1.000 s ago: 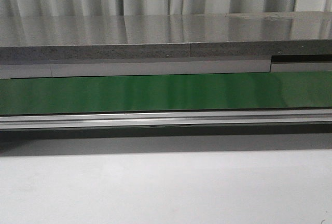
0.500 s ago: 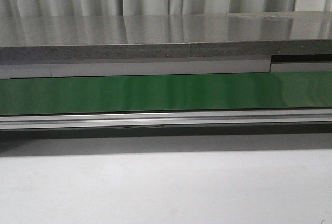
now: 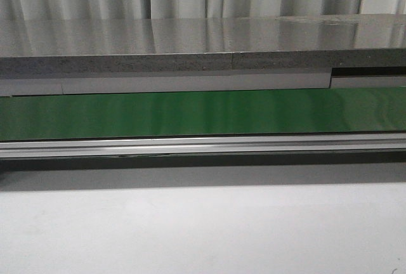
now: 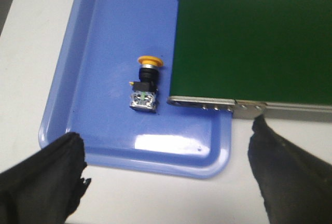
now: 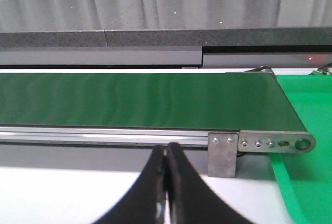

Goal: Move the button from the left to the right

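Well apart: button (image 4: 144, 83) on blue tray (image 4: 93, 125), wide-spread left tool (image 4: 166, 175).

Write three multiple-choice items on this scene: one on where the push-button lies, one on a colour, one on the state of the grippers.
1. Where does the small black push-button with the orange-yellow cap lie?
A. On the green conveyor belt
B. In the blue plastic tray
C. In the green tray

2. What colour is the tray at the conveyor's other end?
A. Green
B. Red
C. White

3. How do the two grippers stand?
A. Both shut
B. Left shut, right open
C. Left open, right shut

Answers:
1. B: it rests on the blue plastic tray, beside the end of the green conveyor belt.
2. A: the right wrist view shows it green.
3. C: the left gripper has its fingers far apart, while the right gripper has its fingers pressed together on nothing.
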You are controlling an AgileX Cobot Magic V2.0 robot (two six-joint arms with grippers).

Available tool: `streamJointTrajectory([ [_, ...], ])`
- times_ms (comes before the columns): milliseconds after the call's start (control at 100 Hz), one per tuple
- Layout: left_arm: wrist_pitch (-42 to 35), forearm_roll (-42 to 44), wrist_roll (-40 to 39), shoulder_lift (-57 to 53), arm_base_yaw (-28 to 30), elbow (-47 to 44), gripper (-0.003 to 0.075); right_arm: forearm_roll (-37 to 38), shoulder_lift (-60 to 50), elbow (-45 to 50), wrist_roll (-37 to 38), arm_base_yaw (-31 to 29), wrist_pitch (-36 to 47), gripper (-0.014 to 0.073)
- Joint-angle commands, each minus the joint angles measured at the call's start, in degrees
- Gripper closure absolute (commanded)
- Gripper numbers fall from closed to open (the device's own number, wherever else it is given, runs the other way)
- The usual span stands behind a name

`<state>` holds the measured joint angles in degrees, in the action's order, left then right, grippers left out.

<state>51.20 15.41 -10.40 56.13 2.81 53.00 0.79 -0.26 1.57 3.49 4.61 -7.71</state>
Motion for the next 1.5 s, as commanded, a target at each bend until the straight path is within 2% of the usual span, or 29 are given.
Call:
streamJointTrajectory([
  [0, -5.31, -0.66, -0.32, 4.68, 3.69, 4.31, 0.0101, 0.47, 1.33, -0.94, -0.13, -0.15, 4.95, 0.0662],
  [260, -7.41, -10.74, 7.2, 20.29, 13.48, 12.04, 0.0101, 0.47, 1.33, -0.94, -0.13, -0.15, 4.95, 0.0662],
  [520, -9.93, -11.77, 7.2, 32.69, 18.01, 15.35, 0.0101, 0.47, 1.33, -0.94, -0.13, -0.15, 4.95, 0.0662],
  [800, -11.09, -13.36, 8.08, 40.28, 19.11, 15.35, 0.0101, 0.47, 1.33, -0.94, -0.13, -0.15, 4.95, 0.0662],
  [900, -11.95, -15.95, 10.71, 41.74, 19.11, 15.35, 0.0101, 0.47, 1.33, -0.94, -0.13, -0.15, 4.95, 0.0662],
  [1490, -13.92, -19.39, 13.05, 49.32, 19.11, 15.71, 0.0101, 0.47, 1.33, -0.94, -0.13, -0.15, 4.95, 0.0662],
])
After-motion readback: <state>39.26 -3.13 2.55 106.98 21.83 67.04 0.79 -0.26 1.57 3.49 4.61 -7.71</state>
